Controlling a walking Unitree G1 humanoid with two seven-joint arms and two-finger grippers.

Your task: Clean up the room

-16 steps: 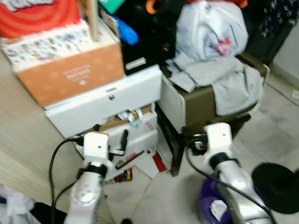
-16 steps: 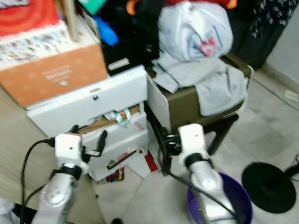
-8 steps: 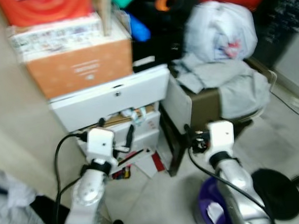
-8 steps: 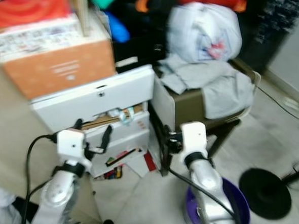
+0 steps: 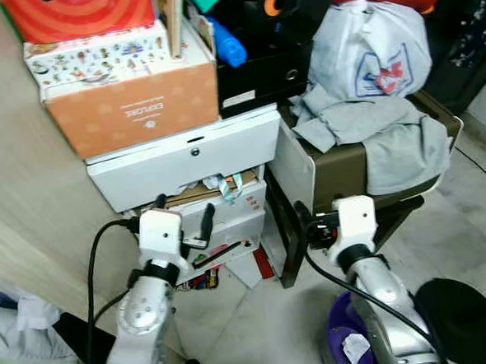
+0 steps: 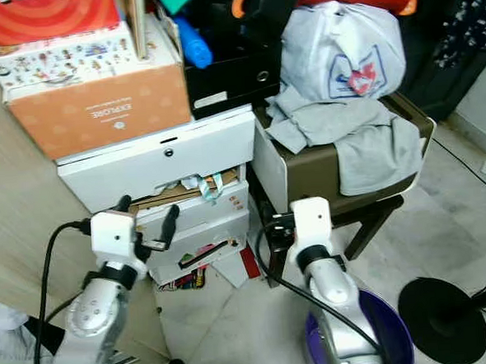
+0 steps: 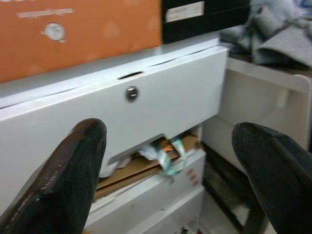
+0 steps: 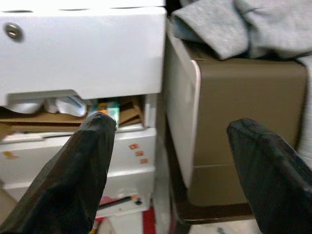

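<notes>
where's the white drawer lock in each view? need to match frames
Left eye: lock on the top white drawer front, left of centre, below the orange box.
Right eye: lock, same spot under the orange box.
Left wrist: lock, near the middle, between the two fingers.
Right wrist: lock, at the frame's edge.
Shared landmark: grey cloth on the brown seat beside the drawers.

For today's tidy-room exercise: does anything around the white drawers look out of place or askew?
Yes. The top white drawer hangs open and crooked, with cardboard and ribbon spilling out beneath it. Grey clothes droop over the brown cabinet, and papers lie on the floor.
</notes>
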